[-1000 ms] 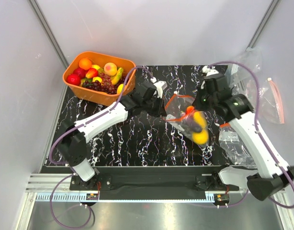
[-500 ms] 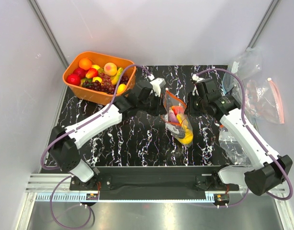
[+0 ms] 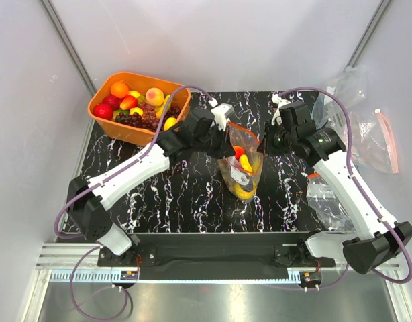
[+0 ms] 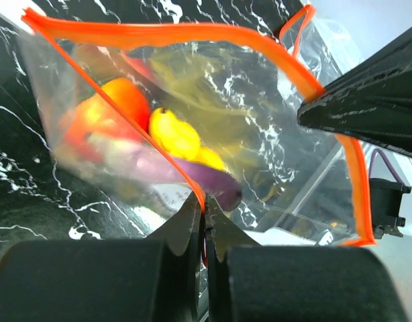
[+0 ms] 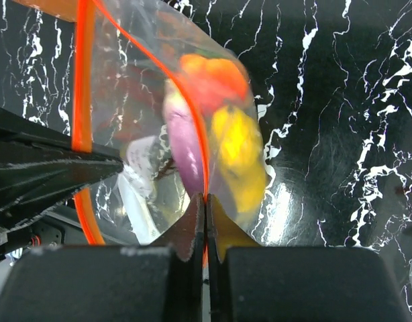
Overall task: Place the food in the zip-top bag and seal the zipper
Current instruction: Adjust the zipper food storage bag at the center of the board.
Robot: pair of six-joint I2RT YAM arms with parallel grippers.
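Between left tool [image 4: 204, 204] and right tool [image 5: 204, 201], both clamped on the zipper [image 4: 192, 30], the zip-top bag [image 3: 241, 176] hangs straighter now.

1. We see the zip-top bag [image 3: 241, 176]: small, clear and soft, upright with its mouth on top. Its lower part sags, and a white label shows on its side.
2. The zipper [image 4: 192, 30] is a narrow orange-red strip around the mouth. Its two sides stand apart, so the mouth is open.
3. The food [image 4: 172, 134] lies inside, low in the bag: an orange-red piece [image 4: 119, 100], yellow pieces and a purple piece [image 4: 209, 182], pressed together.
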